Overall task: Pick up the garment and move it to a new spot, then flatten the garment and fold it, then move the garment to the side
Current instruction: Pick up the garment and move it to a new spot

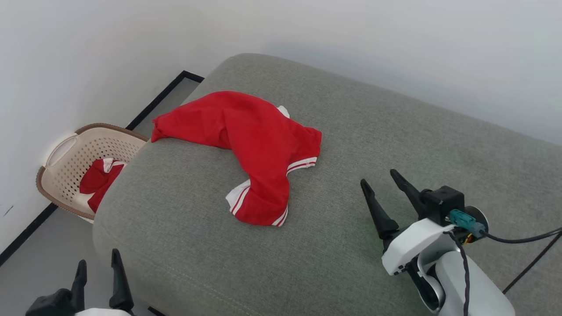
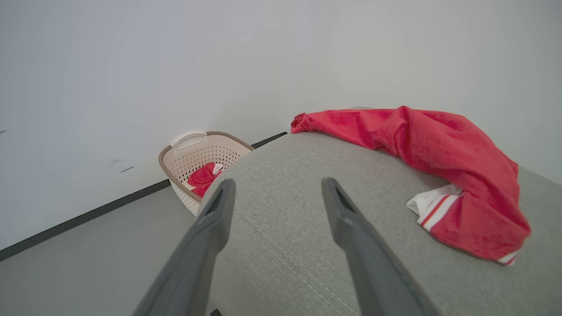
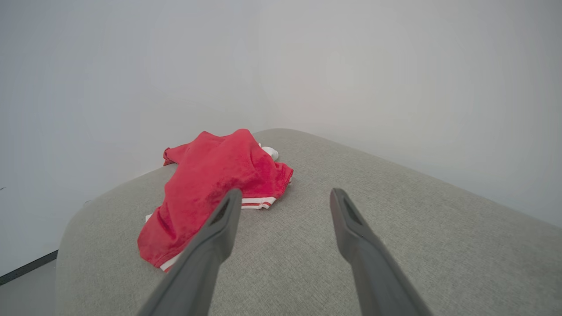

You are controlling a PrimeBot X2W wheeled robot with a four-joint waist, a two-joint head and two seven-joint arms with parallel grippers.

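Grey upholstered seat point(image 1: 184, 245) by white wall point(image 1: 88, 44). Left gripper point(image 1: 98, 259) at near edge, right gripper point(image 1: 378, 177) over seat: fingers of both spread wide, holding nothing. Garment point(image 1: 254, 145) farther on, crumpled near seat's far-left edge, well apart from both. Judged: nothing done; pick-up, flattening, folding, moving aside all left.

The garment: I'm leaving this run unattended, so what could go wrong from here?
1. The garment lies bunched and folded over itself, so the open right claw may pinch several layers, which would make flattening harder.
2. One end sits at the grey cushion's left edge above the basket; a sideways drag could pull it off.
3. The basket holds another red cloth, which might be mistaken for the garment.
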